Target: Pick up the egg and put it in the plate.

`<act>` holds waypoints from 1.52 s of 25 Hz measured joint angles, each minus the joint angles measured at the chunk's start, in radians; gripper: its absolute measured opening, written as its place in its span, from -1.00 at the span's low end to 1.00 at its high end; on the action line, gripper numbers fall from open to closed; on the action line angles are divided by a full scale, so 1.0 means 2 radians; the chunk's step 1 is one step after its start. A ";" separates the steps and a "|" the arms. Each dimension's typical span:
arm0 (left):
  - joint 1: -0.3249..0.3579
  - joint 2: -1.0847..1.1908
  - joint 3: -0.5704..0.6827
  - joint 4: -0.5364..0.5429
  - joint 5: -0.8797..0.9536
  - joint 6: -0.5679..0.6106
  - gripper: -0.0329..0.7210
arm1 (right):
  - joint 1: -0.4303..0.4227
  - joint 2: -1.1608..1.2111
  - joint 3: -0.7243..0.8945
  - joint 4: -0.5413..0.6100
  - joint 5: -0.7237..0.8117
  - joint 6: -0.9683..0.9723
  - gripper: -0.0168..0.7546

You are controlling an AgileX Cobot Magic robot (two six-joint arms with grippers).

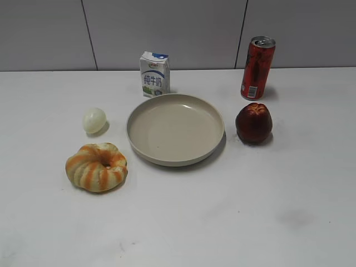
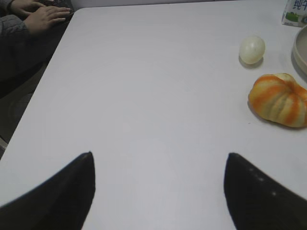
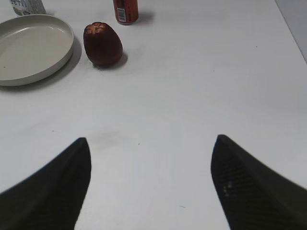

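The egg is small, pale and oval. It lies on the white table left of the plate, apart from it. The plate is large, round, beige and holds nothing. The egg also shows in the left wrist view, far up and to the right of my left gripper, which is open and empty over bare table. My right gripper is open and empty; the plate lies far up and to its left. Neither gripper shows in the exterior view.
An orange-striped ring-shaped bread lies in front of the egg. A milk carton stands behind the plate, a red can at the back right, a dark red fruit right of the plate. A person's hands rest past the table's left edge.
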 joint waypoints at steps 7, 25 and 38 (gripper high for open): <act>0.000 0.000 0.000 0.000 0.000 0.000 0.76 | 0.000 0.000 0.000 0.000 0.000 0.000 0.57; 0.000 0.060 -0.021 -0.016 -0.092 0.000 0.66 | 0.000 0.000 0.000 0.000 0.000 0.000 0.57; -0.012 0.378 -0.066 -0.090 -0.267 0.004 0.88 | 0.000 0.000 0.000 0.000 0.000 0.000 0.57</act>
